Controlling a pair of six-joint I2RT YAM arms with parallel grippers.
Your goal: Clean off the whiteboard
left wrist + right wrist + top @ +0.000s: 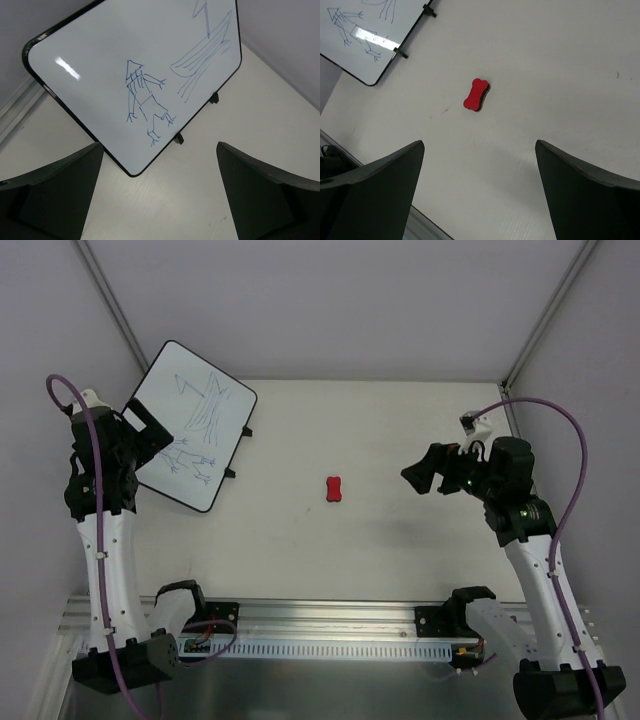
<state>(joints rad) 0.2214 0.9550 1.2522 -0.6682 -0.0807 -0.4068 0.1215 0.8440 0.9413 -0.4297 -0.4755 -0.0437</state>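
The whiteboard lies at the table's far left, white with a black border and blue marker drawings of a figure and lines. It also shows in the left wrist view and in the right wrist view. The red bone-shaped eraser lies on the table's middle, also in the right wrist view. My left gripper is open and empty over the board's left edge. My right gripper is open and empty, right of the eraser and above the table.
Grey walls close in the white table at the back and both sides. A metal rail with the arm bases runs along the near edge. Two small black tabs stick out from the board's right edge.
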